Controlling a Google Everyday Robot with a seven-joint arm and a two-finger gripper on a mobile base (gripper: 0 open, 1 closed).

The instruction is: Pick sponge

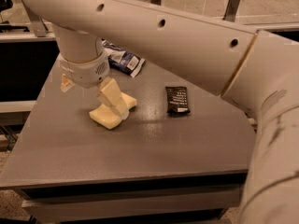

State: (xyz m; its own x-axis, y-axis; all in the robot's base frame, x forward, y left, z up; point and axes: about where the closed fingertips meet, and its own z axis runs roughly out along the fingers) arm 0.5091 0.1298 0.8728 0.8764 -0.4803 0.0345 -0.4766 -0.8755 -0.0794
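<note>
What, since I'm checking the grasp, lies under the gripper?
The sponge lies on the table, partly beneath the open gripper; one finger covers its middle, so contact cannot be told.

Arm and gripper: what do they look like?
Cream-white, thick tubular arm with a row of dark round holes and a tan seam ring at one joint. White round wrist collar with a dotted grille. The gripper, over the left of the grey table, has pale yellow blocky fingers. No cables visible.
</note>
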